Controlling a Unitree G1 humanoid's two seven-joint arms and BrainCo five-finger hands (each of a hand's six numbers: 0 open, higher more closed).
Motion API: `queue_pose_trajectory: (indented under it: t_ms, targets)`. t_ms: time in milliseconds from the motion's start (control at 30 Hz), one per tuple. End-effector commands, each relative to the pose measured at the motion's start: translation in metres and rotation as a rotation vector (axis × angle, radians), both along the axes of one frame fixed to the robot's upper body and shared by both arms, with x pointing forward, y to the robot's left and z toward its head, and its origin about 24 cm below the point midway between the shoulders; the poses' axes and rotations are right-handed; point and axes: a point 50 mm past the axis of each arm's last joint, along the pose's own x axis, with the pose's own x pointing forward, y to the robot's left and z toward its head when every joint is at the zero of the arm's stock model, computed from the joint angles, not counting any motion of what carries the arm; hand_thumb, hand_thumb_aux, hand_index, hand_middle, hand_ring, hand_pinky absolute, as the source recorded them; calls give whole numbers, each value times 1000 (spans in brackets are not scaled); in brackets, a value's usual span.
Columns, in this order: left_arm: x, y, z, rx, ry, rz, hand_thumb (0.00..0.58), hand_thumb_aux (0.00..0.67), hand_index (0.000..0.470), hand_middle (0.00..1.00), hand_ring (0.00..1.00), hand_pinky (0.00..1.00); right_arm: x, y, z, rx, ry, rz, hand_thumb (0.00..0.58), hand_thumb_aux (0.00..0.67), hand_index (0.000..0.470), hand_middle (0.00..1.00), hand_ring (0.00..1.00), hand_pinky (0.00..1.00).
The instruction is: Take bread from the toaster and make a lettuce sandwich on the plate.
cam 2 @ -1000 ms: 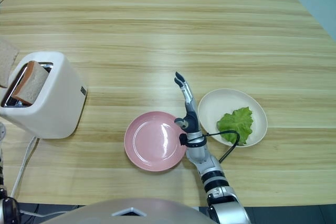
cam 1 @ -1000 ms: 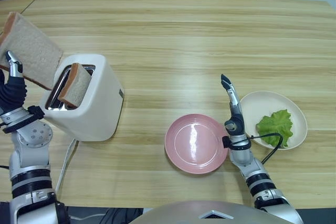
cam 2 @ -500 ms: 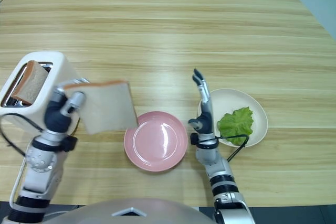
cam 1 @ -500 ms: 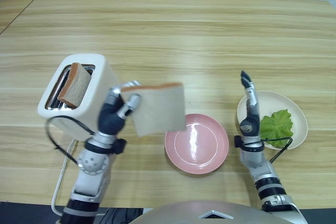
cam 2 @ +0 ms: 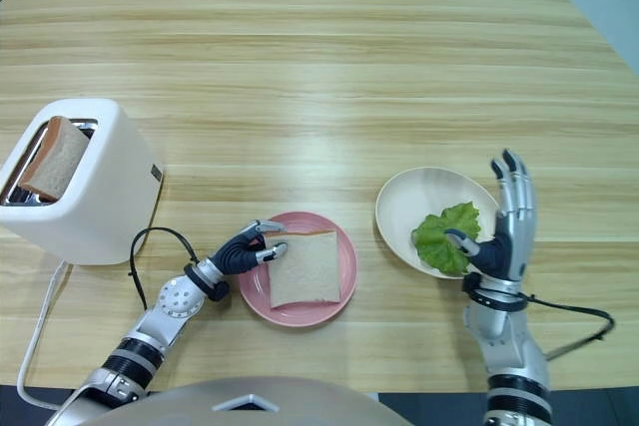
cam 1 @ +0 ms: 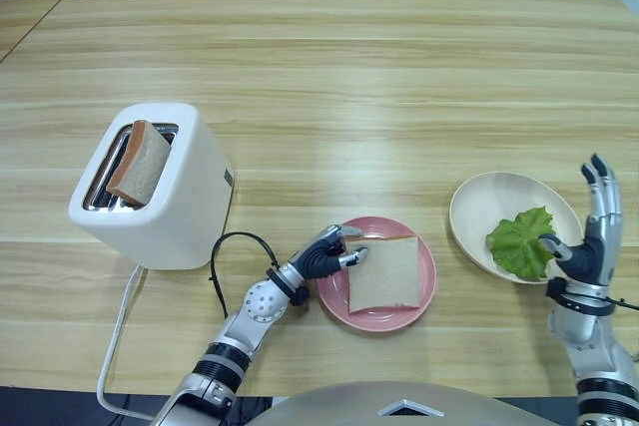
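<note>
The toaster (cam 1: 160,202) sits on the left side of the table (cam 1: 349,77), and one slice of bread (cam 1: 140,162) stands in its slot. Its cord (cam 1: 120,331) runs down to the near edge. Right of the toaster, nearer the front, is the plate (cam 1: 377,227) — a second slice (cam 1: 384,274) lies flat on it. The left hand (cam 1: 324,256) is at the plate's left rim, touching that slice's left edge. Further right is the bowl (cam 1: 489,207), with the lettuce (cam 1: 519,243) in its near right part. The right hand (cam 1: 589,241) stands upright just right of the bowl, beside the lettuce.
</note>
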Motion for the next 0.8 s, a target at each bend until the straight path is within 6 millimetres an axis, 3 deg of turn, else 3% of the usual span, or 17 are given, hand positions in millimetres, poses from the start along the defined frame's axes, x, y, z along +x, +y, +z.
queue_pose_trajectory:
  t_ms: [33, 67, 100, 133, 200, 233, 267, 300, 600, 633, 667, 700, 733, 800]
  targets:
    - [-5, 3, -10, 167, -95, -29, 580, 670, 470, 851, 851, 851, -8, -38, -11, -357, 188, -244, 0, 0, 0, 0, 0, 0]
    - [-3, 5, -8, 185, -135, -15, 580, 670, 470, 267, 267, 267, -10, -43, -13, -401, 224, -271, 0, 0, 0, 0, 0, 0]
    - [-2, 7, -5, 202, -182, 3, 580, 670, 470, 0, 0, 0, -12, -46, -17, -419, 268, -287, 0, 0, 0, 0, 0, 0]
    - [0, 8, -2, 210, -227, 26, 519, 452, 317, 0, 0, 0, -12, -48, -20, -437, 311, -289, 0, 0, 0, 0, 0, 0]
    - [2, 11, 6, 224, -320, 59, 429, 328, 230, 0, 0, 0, -12, -46, -29, -459, 399, -265, 0, 0, 0, 0, 0, 0]
    - [2, 12, 10, 226, -354, 73, 223, 145, 101, 0, 0, 0, -11, -44, -34, -464, 435, -243, 0, 0, 0, 0, 0, 0]
    - [3, 13, 13, 232, -388, 83, 36, 21, 15, 0, 0, 0, -11, -41, -37, -460, 469, -222, 0, 0, 0, 0, 0, 0]
    - [3, 14, 17, 239, -420, 91, 0, 0, 0, 0, 0, 0, -12, -39, -40, -459, 499, -204, 0, 0, 0, 0, 0, 0]
    - [-1, 21, 44, 230, -566, 147, 0, 0, 0, 0, 0, 0, -14, -37, -47, -451, 657, -119, 0, 0, 0, 0, 0, 0]
    - [-1, 21, 45, 227, -569, 149, 0, 0, 0, 0, 0, 0, -15, -38, -47, -448, 668, -122, 75, 45, 31, 0, 0, 0]
    - [-2, 22, 46, 224, -571, 152, 0, 0, 0, 0, 0, 0, -16, -39, -47, -446, 672, -124, 484, 397, 278, 0, 0, 0]
    - [-3, 23, 47, 223, -571, 155, 0, 0, 0, 0, 0, 0, -16, -40, -46, -444, 672, -124, 561, 549, 385, 0, 0, 0]
    - [-4, 24, 47, 224, -570, 159, 0, 0, 0, 0, 0, 0, -16, -41, -45, -443, 671, -123, 578, 633, 444, 0, 0, 0]
    - [-5, 26, 47, 225, -570, 168, 0, 0, 0, 0, 0, 0, -16, -42, -45, -437, 674, -122, 580, 670, 470, 0, 0, 0]
